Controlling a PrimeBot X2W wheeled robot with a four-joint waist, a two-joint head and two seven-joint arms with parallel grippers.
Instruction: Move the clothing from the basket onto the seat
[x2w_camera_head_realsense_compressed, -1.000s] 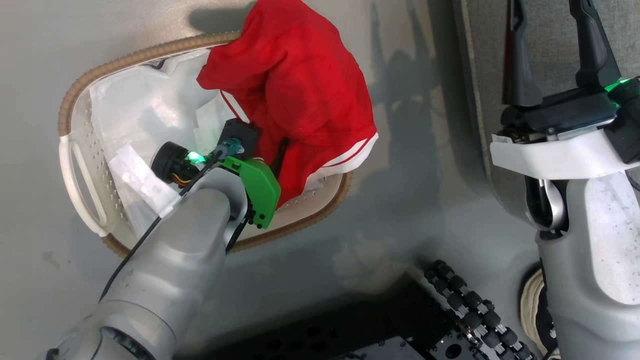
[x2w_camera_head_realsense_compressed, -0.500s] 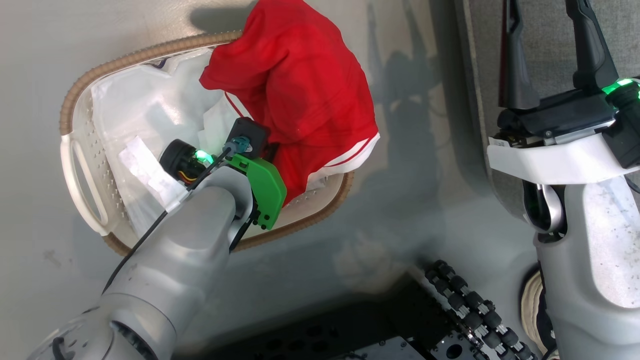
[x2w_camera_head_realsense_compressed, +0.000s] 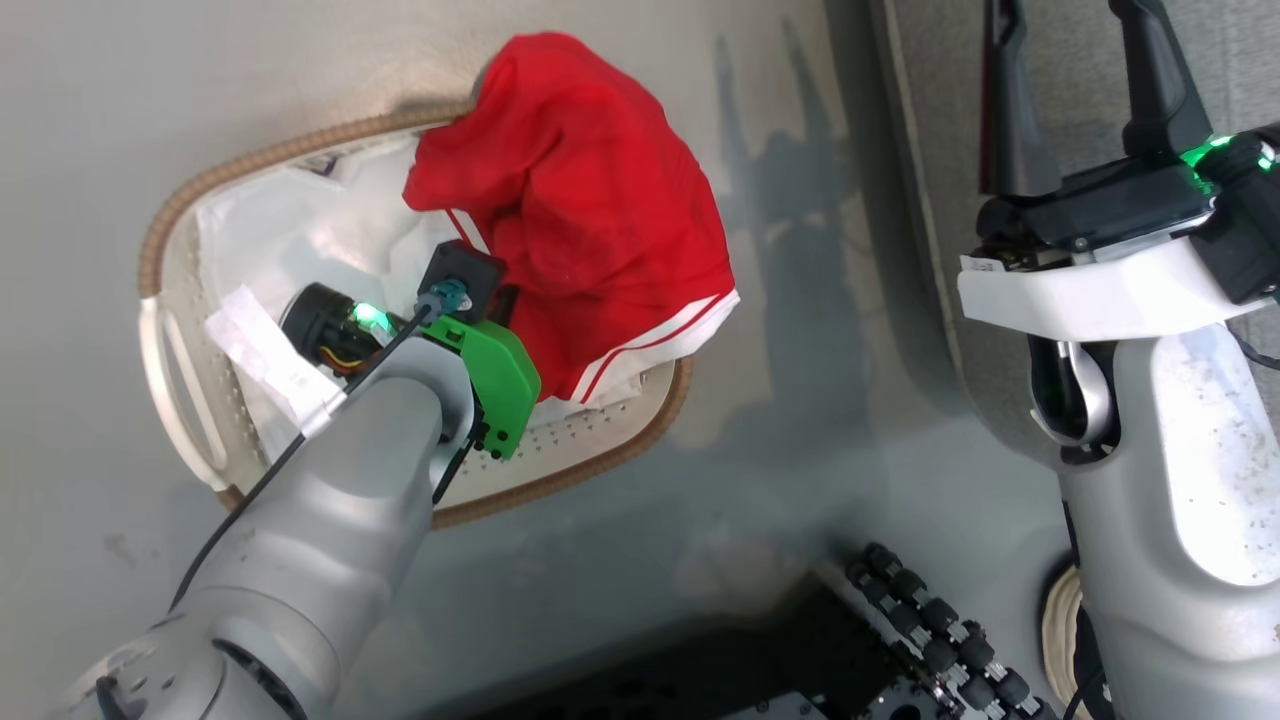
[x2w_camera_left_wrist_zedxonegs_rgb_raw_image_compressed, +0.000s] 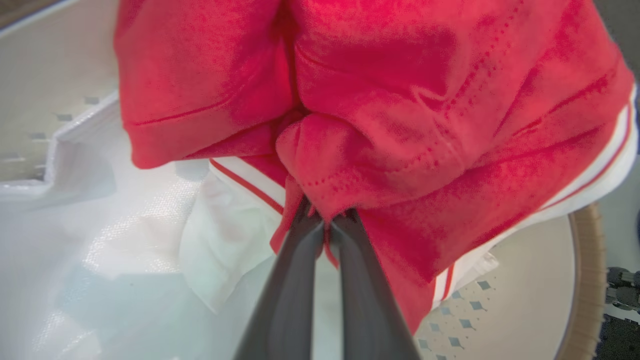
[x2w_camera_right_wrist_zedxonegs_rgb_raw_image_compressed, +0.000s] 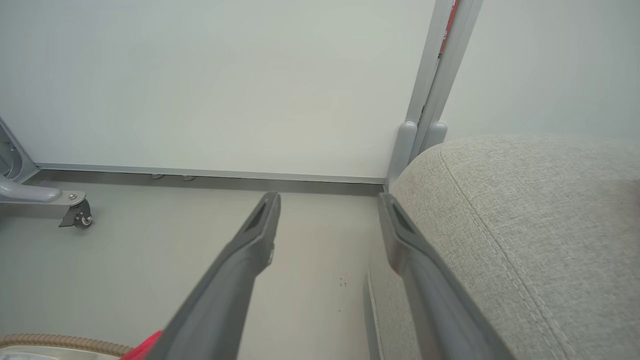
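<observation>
- Left wrist view: we find the clothing bunched and raised over the basket. One red fold is pinched between the closed fingers of the left gripper.
- Head view, against a second ago: the whole picture has shifted, which we put down to the camera. Measured against the basket's brown rim, the white-striped hem has drawn inward, and more perforated wall shows beneath it.
- We judge the lift begun but incomplete. The bundle reaches past the rim on the far side, and we cannot tell whether it rests there.
- The white sheet lies in the basket, outside the grip as far as we can see.
- The right gripper hangs with fingers spread and nothing between them, just beside the seat. What we see of the seat bears a bit of red clothing at the right edge of the view.
- Outstanding: the carry across the floor to the seat.
</observation>
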